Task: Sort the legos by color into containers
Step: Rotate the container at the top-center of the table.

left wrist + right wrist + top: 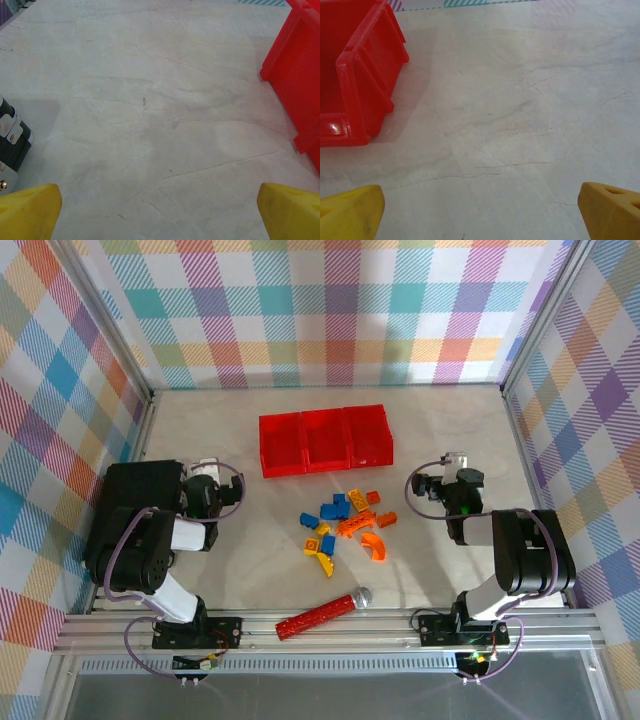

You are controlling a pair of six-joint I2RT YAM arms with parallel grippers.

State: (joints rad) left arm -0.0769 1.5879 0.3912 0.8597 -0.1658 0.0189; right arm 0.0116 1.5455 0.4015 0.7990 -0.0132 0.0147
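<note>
Hands spread wide on both arms, with nothing between the fingers. Left hand (160, 214) hangs over bare bench (150, 115), its yellow fingertips (30, 211) sitting in the two bottom corners of the left wrist view, fully parted, gripping nothing. The red wall of a bin shows at the right edge of that view, clear of the fingers. Right hand (481, 214) is the same story: yellow fingertips (612, 212) at the bottom corners of the right wrist view, gaping, marbled bench surface between them.

Over to the top view: the legos (350, 527) lie in a loose heap of blue, yellow and orange at the middle of the frame, between the two arms, all on the bench. The containers (303, 443), three red bins in a row, sit just above the heap and apart from it. A red studded stick (315, 617) with a silver ball end lies below the heap. A black box (135, 490) sits at the left, by the left arm.
</note>
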